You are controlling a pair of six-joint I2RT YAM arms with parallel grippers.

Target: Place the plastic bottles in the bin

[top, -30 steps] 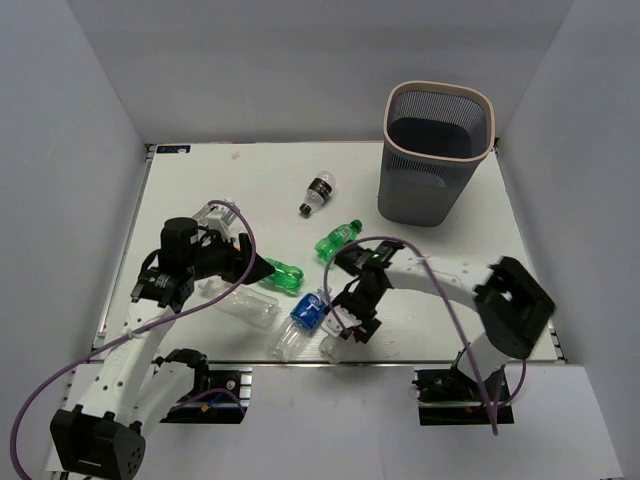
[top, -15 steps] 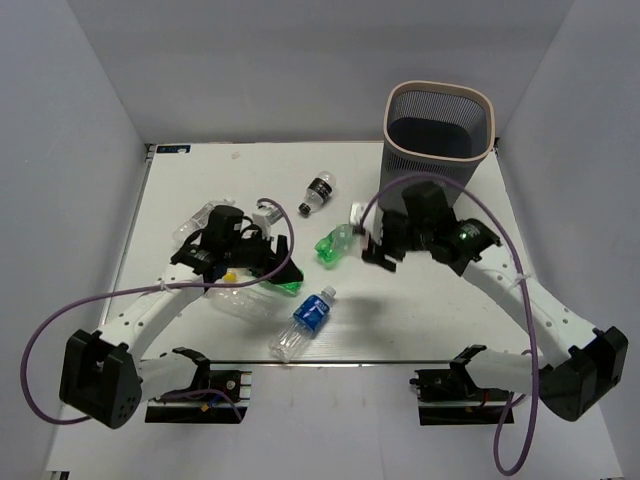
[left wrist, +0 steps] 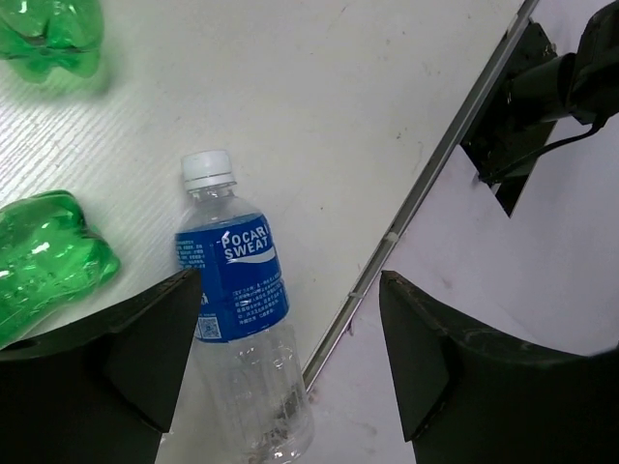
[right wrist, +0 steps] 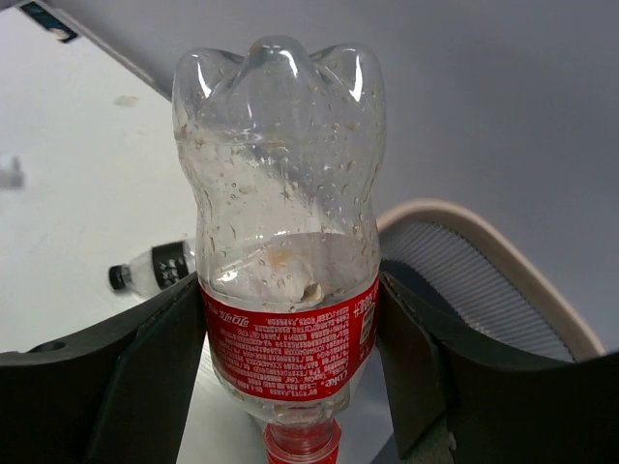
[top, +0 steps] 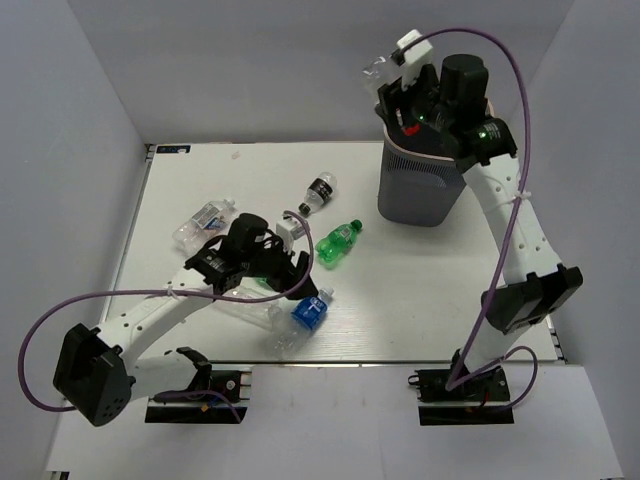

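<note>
The right tool clamps the red-capped bottle cap-down above the bin, ready to drop; the left tool, fingers apart, hovers above the blue-labelled bottle.

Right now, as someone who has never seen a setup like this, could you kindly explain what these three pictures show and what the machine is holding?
Two robot arms are bolted at the near edge of a white table. The wide picture comes from a fixed camera above and behind them; the other two come from cameras on each wrist.

The right pincer grips a clear red-labelled bottle, cap down, raised above the rim of the grey mesh bin. The left pincer is open and empty, hovering over a blue-labelled bottle lying on the table.

Also lying on the table: two green bottles, one in the open and one beside the left pincer, a black-capped bottle, and a clear bottle at the left.
</note>
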